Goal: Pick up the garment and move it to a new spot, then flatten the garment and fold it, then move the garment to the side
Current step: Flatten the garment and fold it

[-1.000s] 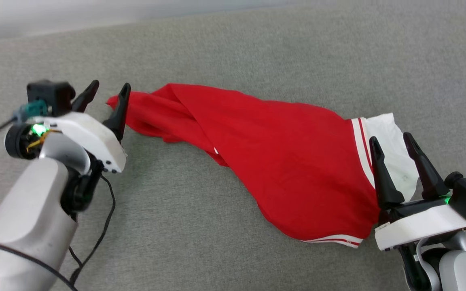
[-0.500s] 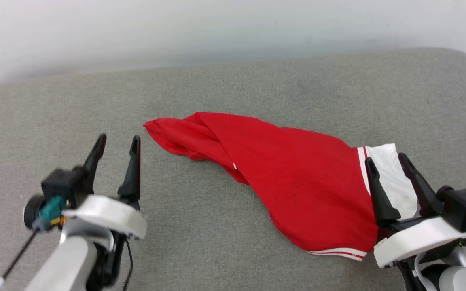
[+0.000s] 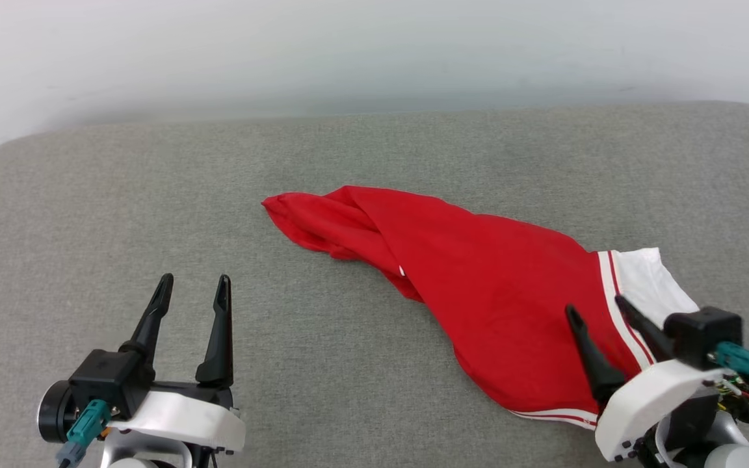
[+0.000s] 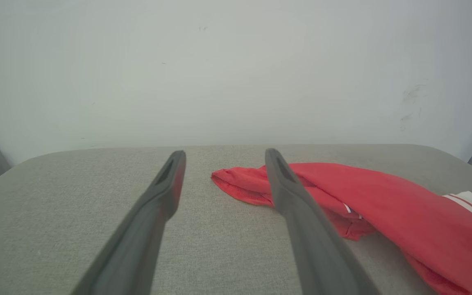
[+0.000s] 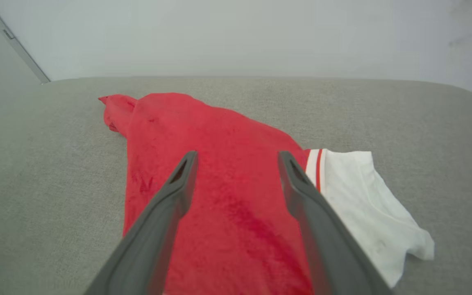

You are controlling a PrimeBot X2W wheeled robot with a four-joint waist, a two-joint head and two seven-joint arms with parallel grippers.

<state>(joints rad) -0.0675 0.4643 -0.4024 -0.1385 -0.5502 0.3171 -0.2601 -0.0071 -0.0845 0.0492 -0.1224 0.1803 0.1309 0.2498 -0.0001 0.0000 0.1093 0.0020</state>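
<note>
The garment (image 3: pixel 478 286) is a red shirt with one white sleeve, lying bunched in a long diagonal strip on the grey cushion (image 3: pixel 153 195). Its narrow end points up-left and the sleeve end lies at the lower right. My left gripper (image 3: pixel 194 288) stands open at the lower left, well apart from the cloth, with nothing between its fingers. My right gripper (image 3: pixel 597 307) is open at the lower right, its fingers over the red body beside the striped sleeve trim. The left wrist view has the garment (image 4: pixel 383 200) to the right of the fingers. In the right wrist view the garment (image 5: pixel 228 135) stretches away ahead, with the white sleeve (image 5: pixel 367 196) on the right.
A pale wall (image 3: pixel 374 52) rises directly behind the cushion's far edge. Bare grey cushion lies left of and in front of the garment. The cushion's rounded corners show at the far left and far right.
The head camera has tilted up, so more of the wall now shows. My left gripper has pulled back from the garment's narrow end toward the lower left. The right gripper has moved slightly left. The garment lies as before.
</note>
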